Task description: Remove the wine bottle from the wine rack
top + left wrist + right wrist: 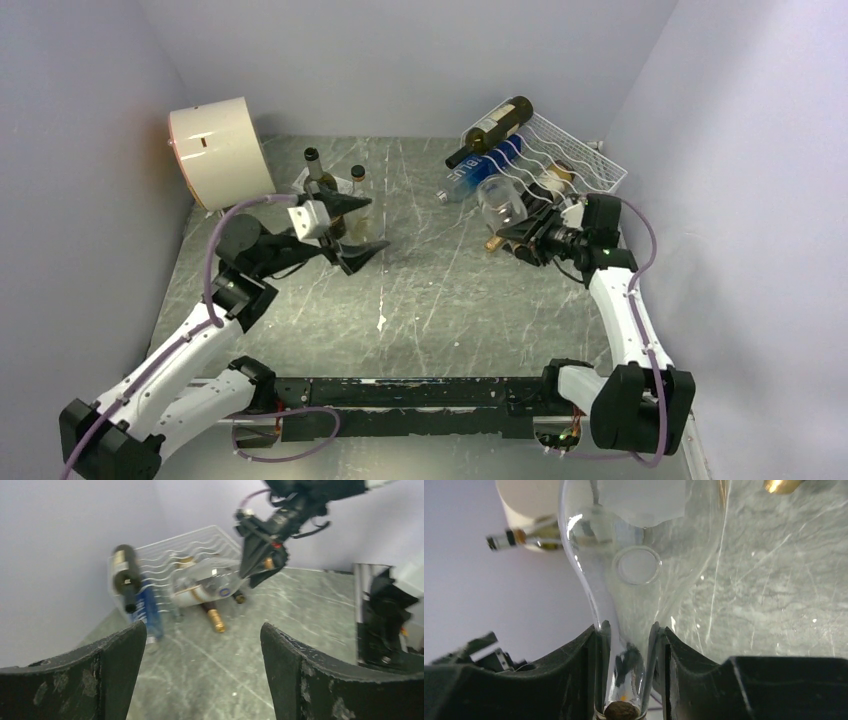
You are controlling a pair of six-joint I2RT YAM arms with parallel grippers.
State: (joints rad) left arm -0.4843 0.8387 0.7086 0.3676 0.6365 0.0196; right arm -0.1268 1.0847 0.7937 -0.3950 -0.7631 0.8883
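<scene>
A clear glass wine bottle (500,200) (639,555) with a cork (620,711) is held by its neck in my right gripper (520,230) (629,630), which is shut on it. It hangs by the front left edge of the white wire wine rack (580,160) (200,540); whether it touches the rack I cannot tell. A dark bottle (492,128) (124,572) and a blue bottle (480,170) (150,610) lie in the rack's cradles. My left gripper (360,230) (202,640) hovers open and holds nothing, left of centre, facing the rack.
A gold-capped bottle (493,243) (215,617) lies in the wine rack below the clear one. A cream drum (220,150) stands at the back left, with two upright bottles (318,175) beside it, just behind my left gripper. Walls close in on three sides.
</scene>
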